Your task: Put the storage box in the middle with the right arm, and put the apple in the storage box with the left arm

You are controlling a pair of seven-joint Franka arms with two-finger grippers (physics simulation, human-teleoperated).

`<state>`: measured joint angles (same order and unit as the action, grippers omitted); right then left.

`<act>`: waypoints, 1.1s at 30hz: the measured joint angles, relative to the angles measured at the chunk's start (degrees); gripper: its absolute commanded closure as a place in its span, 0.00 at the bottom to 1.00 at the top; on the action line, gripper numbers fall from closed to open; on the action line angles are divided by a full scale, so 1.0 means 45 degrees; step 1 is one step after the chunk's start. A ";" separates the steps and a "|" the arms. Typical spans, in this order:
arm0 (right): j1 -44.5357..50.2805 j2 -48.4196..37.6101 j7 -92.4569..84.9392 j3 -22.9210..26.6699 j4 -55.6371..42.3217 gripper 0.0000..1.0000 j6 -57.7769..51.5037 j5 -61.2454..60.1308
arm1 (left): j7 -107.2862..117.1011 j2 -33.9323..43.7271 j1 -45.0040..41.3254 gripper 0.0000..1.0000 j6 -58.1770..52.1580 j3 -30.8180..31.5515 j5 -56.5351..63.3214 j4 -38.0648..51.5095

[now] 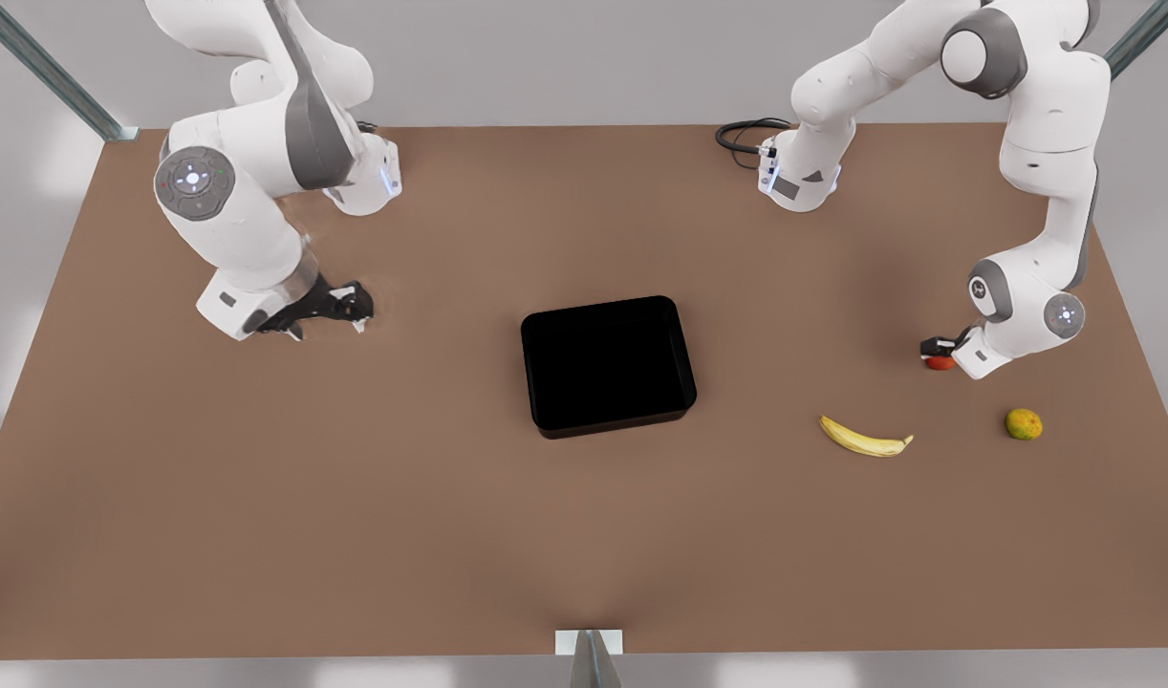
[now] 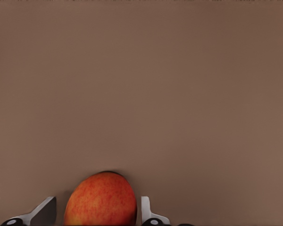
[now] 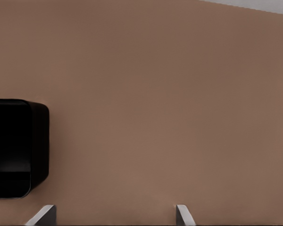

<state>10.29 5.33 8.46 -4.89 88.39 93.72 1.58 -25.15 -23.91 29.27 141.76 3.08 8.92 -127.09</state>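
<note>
Storage box: storage box sits black and shallow at the centre of the brown table, nothing inside it; in the right wrist view its rounded corner shows at the frame's edge.
Apple: apple, red-orange, rests on the table at about 3 o'clock from the box, well apart from it, on the front view's right.
Left gripper: left gripper is low over the apple; the left wrist view shows the fruit between two fingers set apart, one just beside the apple's flank, the other standing a little off it.
Right gripper: right gripper hangs high above the table at 9 o'clock from the box, well apart from it, fingers spread wide with bare tabletop between them; this arm waits.
Banana: yellow banana lies at about 4 o'clock from the box.
Yellow-green fruit: yellow-green fruit sits past the banana, nearer the table's side edge.
Writing: no brand, label or lettering can be read on any surface.
</note>
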 measured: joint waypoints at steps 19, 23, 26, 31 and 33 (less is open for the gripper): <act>0.0909 0.0515 0.0097 -0.0025 -0.1065 0.00 -0.1391 0.0058 | 0.0041 0.0000 -0.0119 0.26 0.0371 -0.0013 -0.0328 -0.0215; 0.1012 0.0522 0.0093 -0.0046 -0.1047 0.00 -0.1412 -0.0005 | 0.0099 0.0000 -0.0096 0.27 0.0412 -0.0002 -0.0335 -0.0215; 0.0996 0.0524 0.0093 -0.0046 -0.1047 0.00 -0.1430 -0.0020 | 0.0099 0.0019 -0.0078 0.27 0.0449 -0.0019 -0.0351 -0.0214; 0.0995 0.0533 0.0098 -0.0046 -0.1036 0.00 -0.1507 -0.0039 | 0.0099 -0.0019 -0.0078 0.27 0.0451 -0.0020 -0.0365 -0.0221; 0.1000 0.0487 0.0114 -0.0104 -0.1057 0.00 -0.1642 -0.0059 | 0.0099 -0.0009 -0.0078 0.27 0.0451 -0.0020 -0.0375 -0.0234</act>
<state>14.79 7.52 8.97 -5.36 83.63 86.32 1.32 -24.70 -23.95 28.92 143.79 2.99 7.24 -128.15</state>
